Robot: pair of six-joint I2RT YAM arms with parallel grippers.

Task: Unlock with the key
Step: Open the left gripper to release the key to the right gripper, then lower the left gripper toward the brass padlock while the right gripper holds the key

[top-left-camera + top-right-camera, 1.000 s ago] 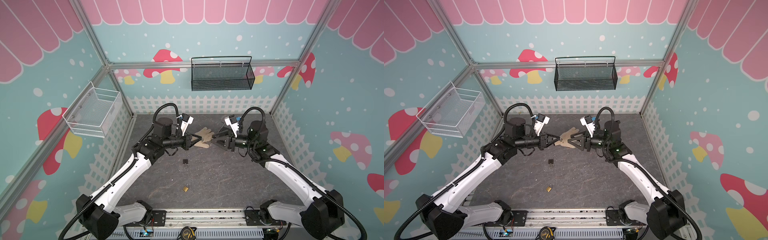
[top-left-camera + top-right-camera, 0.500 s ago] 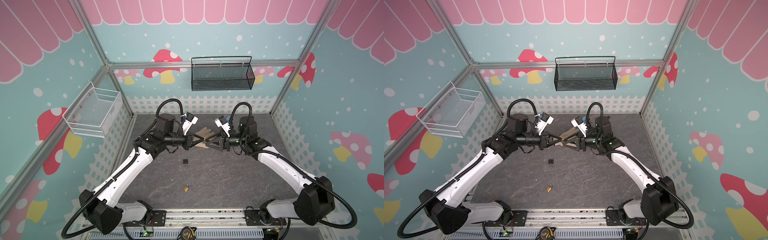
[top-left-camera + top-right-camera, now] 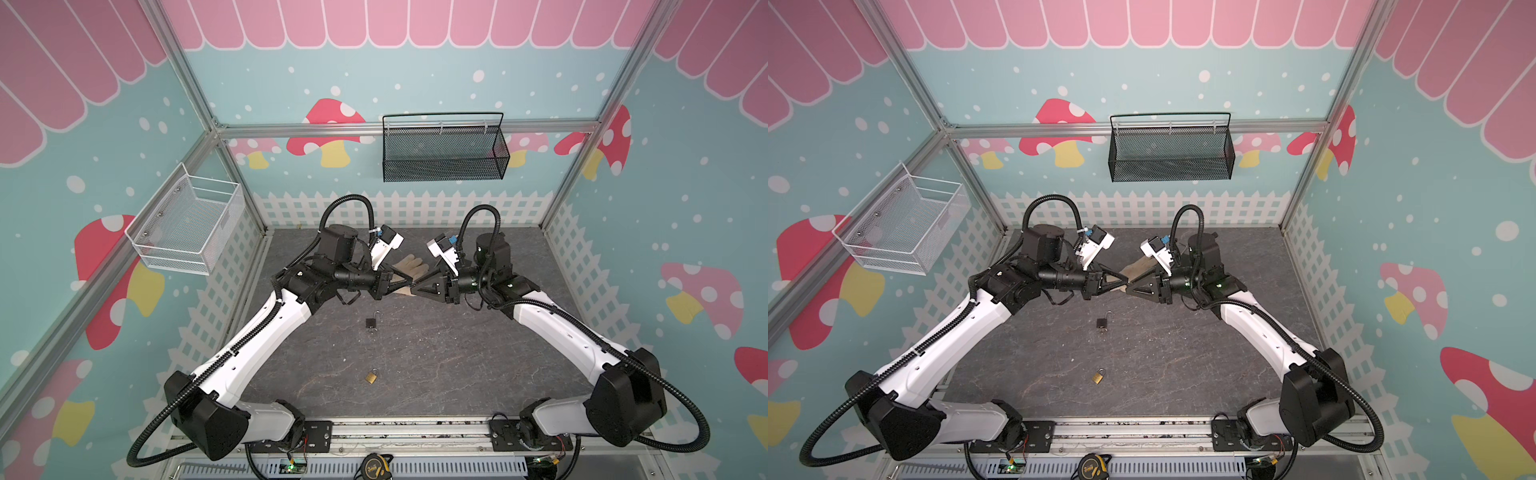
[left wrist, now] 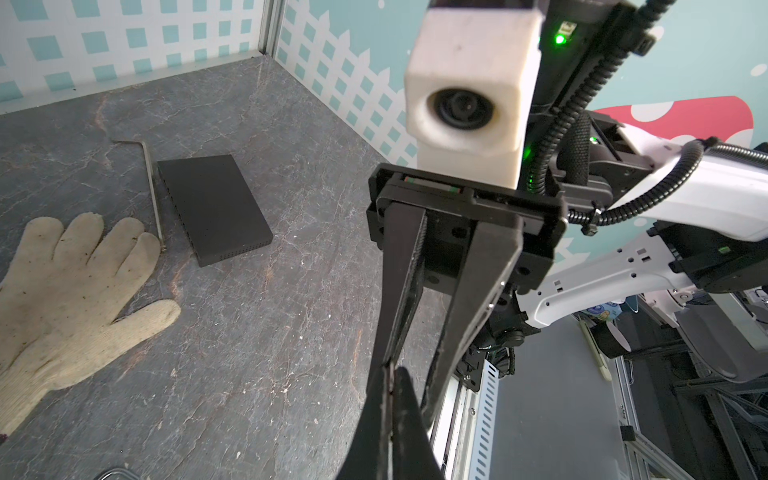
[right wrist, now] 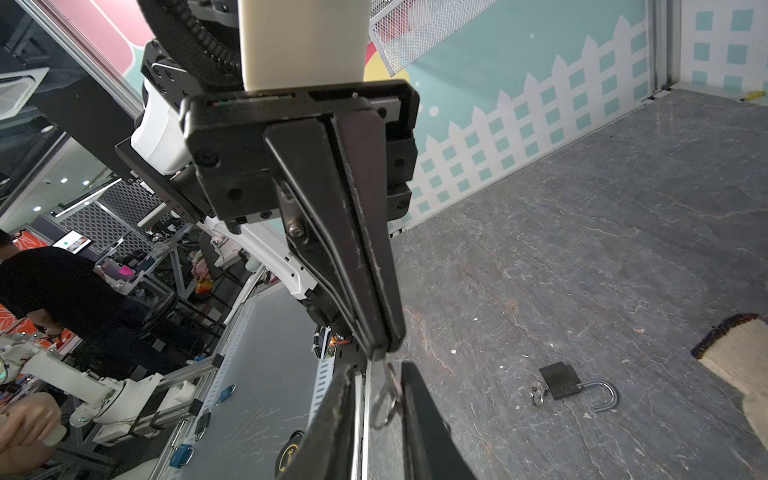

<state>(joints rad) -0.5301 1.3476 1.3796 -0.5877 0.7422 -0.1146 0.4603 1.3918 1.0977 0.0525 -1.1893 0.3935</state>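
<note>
- The left tool (image 5: 380,347) is pressed together on the key (image 5: 390,373), and the key's ring (image 5: 382,405) dangles free below the tips. In both top views this sits mid-frame, in the air above the tabletop (image 3: 457,353).
- The right tool (image 3: 415,286) meets it tip to tip. Its fingers stand either side of the ring with a narrow gap showing, so I read this as a handover not yet completed.
- The black padlock (image 5: 559,380), just below centre in both top views, lies with its shackle swung out and a key of its own in the keyway. I'd count that one as unlocked.
- The brass padlock (image 3: 371,377) lies alone, lower centre in both top views. I judge that unlocking it is what remains: secure the key, seat it, turn it.
- The key's blade is swallowed by the left pads, and in the top views the key is too small to see.
- I can't tell whether the brass shackle is latched.
- The tools partly cover the work glove (image 3: 409,265).
</note>
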